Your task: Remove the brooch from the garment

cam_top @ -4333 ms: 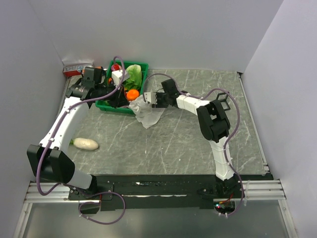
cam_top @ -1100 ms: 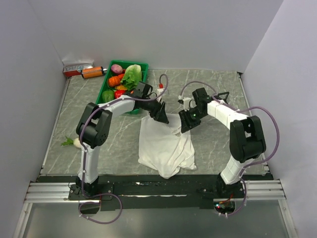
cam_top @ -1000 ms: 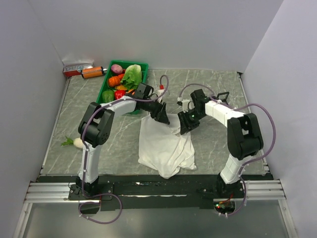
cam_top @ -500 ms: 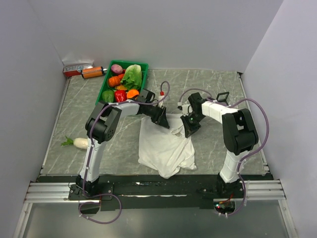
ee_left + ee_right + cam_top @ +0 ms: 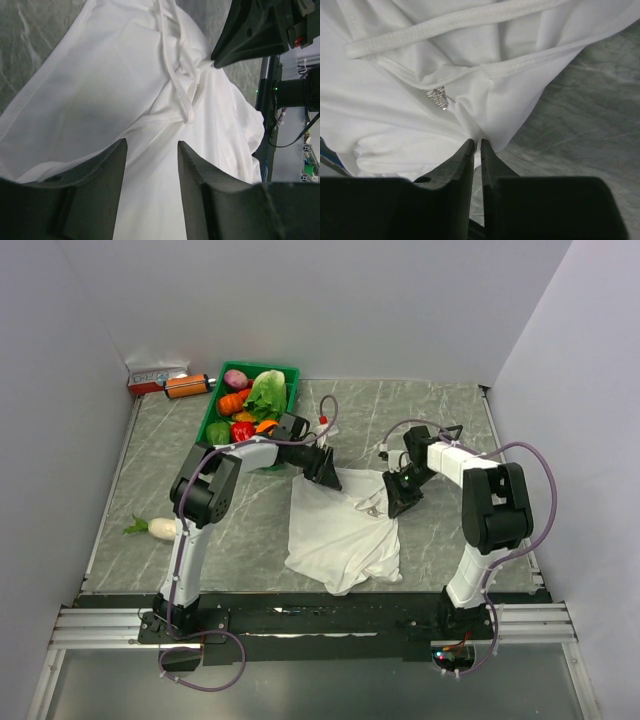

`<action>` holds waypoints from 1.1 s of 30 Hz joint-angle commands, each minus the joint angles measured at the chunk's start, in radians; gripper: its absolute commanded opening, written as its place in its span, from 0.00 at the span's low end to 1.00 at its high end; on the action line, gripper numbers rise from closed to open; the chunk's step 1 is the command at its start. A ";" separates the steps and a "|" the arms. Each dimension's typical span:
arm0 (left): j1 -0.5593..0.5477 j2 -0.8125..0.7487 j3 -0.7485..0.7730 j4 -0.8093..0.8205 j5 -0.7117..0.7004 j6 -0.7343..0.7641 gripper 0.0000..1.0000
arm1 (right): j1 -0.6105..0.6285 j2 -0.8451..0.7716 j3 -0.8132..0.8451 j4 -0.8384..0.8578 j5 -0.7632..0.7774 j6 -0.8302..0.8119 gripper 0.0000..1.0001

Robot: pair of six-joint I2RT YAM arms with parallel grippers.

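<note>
The white garment (image 5: pixel 340 530) lies spread on the table between my two arms. The brooch (image 5: pixel 438 96) is a small glittering piece pinned just below a hem, up and left of my right fingertips. It shows as a speck (image 5: pixel 196 89) in the left wrist view. My right gripper (image 5: pixel 475 141) is shut on a fold of the garment at its right edge (image 5: pixel 400 495). My left gripper (image 5: pixel 150 145) stands open at the garment's upper left corner (image 5: pixel 326 468), with cloth lying loose between its fingers. A shoulder strap (image 5: pixel 175 80) runs ahead of it.
A green basket (image 5: pixel 212 418) of vegetables stands at the back left, close behind the left gripper. A white radish (image 5: pixel 160 528) lies by the left edge. An orange can (image 5: pixel 186 386) and a small box (image 5: pixel 150 377) sit in the back left corner.
The right gripper has shifted right and toward the near edge and closed on a fold of cloth. The garment has slid slightly right with it. The left gripper stayed at the upper left corner.
</note>
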 commanded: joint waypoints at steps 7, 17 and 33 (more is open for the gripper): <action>0.012 -0.091 0.049 0.095 0.060 -0.102 0.52 | 0.054 -0.202 0.053 0.039 0.015 -0.172 0.31; 0.084 -0.192 -0.023 -0.019 0.110 -0.083 0.52 | 0.239 -0.197 0.018 0.175 0.090 -0.578 0.25; 0.136 -0.218 -0.056 -0.018 0.084 -0.098 0.52 | 0.270 -0.093 0.050 0.074 0.120 -0.766 0.20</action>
